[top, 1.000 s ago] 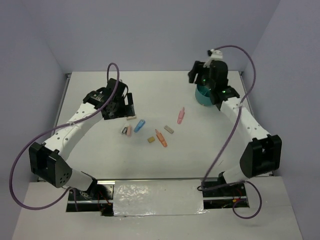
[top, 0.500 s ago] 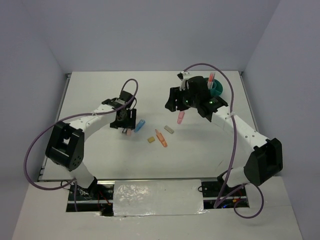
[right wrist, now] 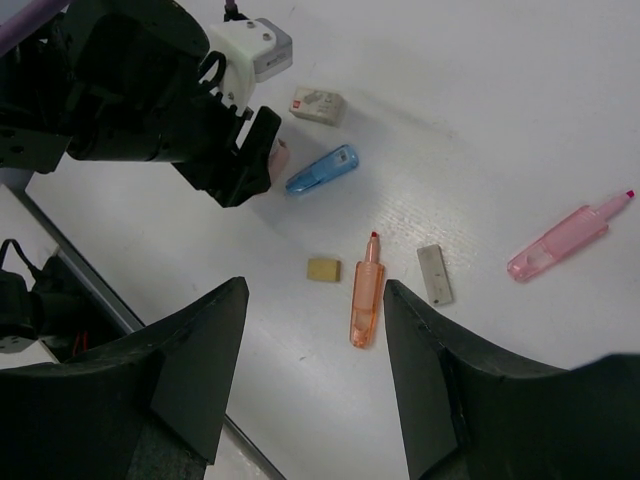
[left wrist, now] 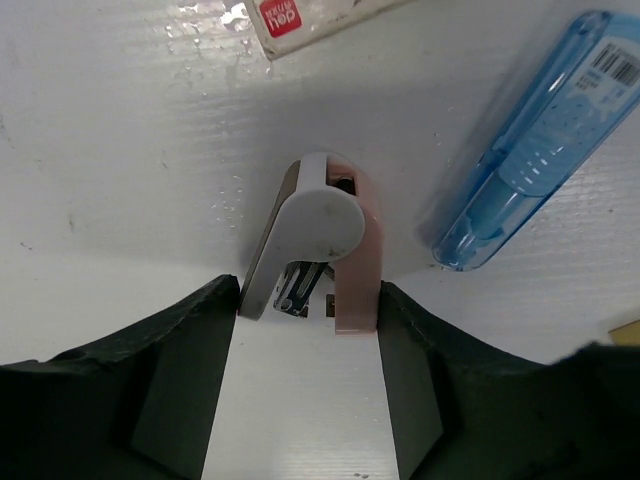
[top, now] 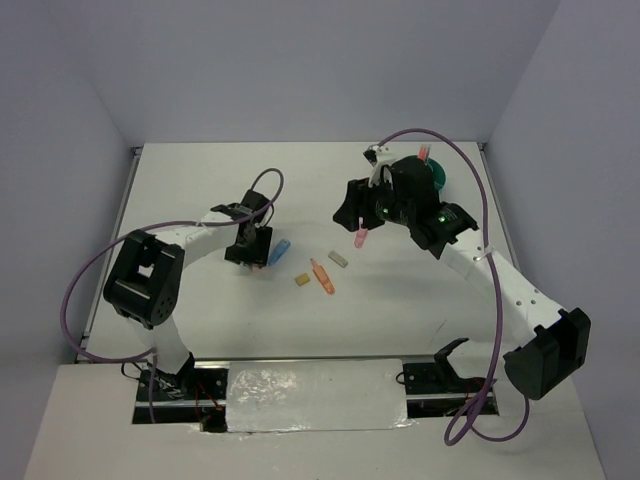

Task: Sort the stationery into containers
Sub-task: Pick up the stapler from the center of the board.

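A small pink-and-grey stapler (left wrist: 318,250) lies on the table, and my left gripper (left wrist: 308,300) is closing on it, one finger on each side. A blue clear-cased piece (left wrist: 540,150) lies just right of it. My right gripper (right wrist: 315,290) hangs open and empty high above the table. Below it lie an orange marker (right wrist: 366,295), a tan block (right wrist: 324,269), a grey block (right wrist: 435,274) and a pink marker (right wrist: 565,243). The teal cup (top: 437,178) stands at the back right with a pink pen (top: 424,155) upright in it.
A white eraser with a red label (left wrist: 300,15) lies just beyond the stapler. The right arm's wrist (top: 385,200) stands between the cup and the pink marker (top: 360,238). The loose pieces cluster mid-table; the table edge (right wrist: 130,320) runs close at the near left.
My left gripper has moved down onto the stapler and its jaws have narrowed around it. My right arm has swung from the cup towards the table's middle.
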